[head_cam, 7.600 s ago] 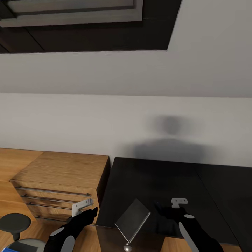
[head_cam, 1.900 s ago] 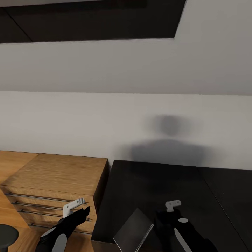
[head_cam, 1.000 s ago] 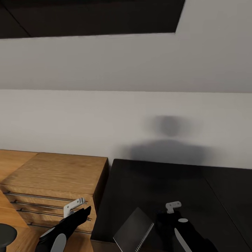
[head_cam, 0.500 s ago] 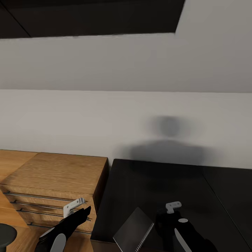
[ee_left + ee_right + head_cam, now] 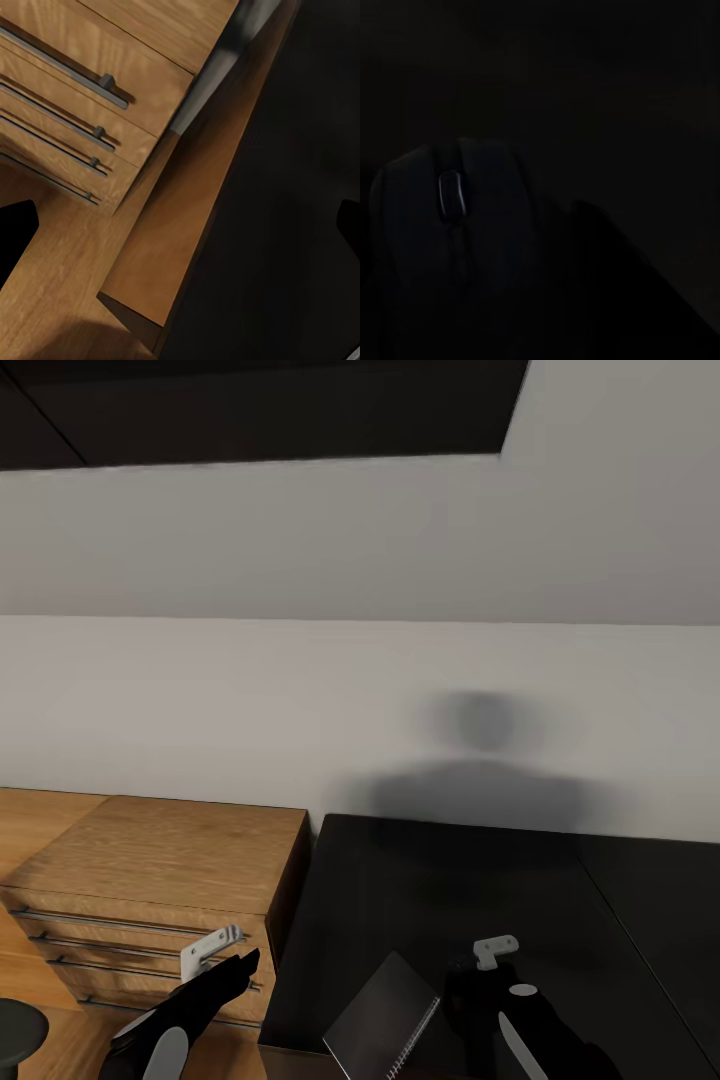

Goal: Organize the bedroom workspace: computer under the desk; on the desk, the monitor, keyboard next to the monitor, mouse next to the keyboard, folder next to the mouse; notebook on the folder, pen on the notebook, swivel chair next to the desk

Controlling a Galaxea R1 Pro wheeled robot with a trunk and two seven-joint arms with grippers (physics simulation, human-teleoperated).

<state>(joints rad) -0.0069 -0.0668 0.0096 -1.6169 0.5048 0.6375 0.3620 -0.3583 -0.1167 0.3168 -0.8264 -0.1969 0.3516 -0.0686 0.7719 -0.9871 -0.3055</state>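
In the head view, almost nothing had changed over the last two seconds: both arms hung where they were, and the scene sat the same. Against the oldest picture the whole view had shifted, so the camera had moved, not the things. We judged this a pause over the surface [image 5: 450,880], with the mouse step close to settled and the folder, notebook and pen stack yet to be built. The notebook [image 5: 385,1010] stood tilted at the near edge of the black surface, just beside the right arm; what propped it we could not tell. The right jaws hung low over the surface, and we could not tell whether they were released or clenched. The left jaws hovered off the surface's left end, in front of the wooden drawers [image 5: 170,860]. Behind ran a pale wall [image 5: 300,700] under a sloped ceiling with a dark skylight [image 5: 250,410].

In the left wrist view, the fingers [image 5: 15,232] stood wide apart at the picture's edges, released and grasping nothing, above the drawers [image 5: 75,97], the wood floor [image 5: 52,300] and the surface's corner [image 5: 285,187].

In the right wrist view, very dark, the mouse [image 5: 450,217] lay on the surface close below the jaws; contact was unclear.
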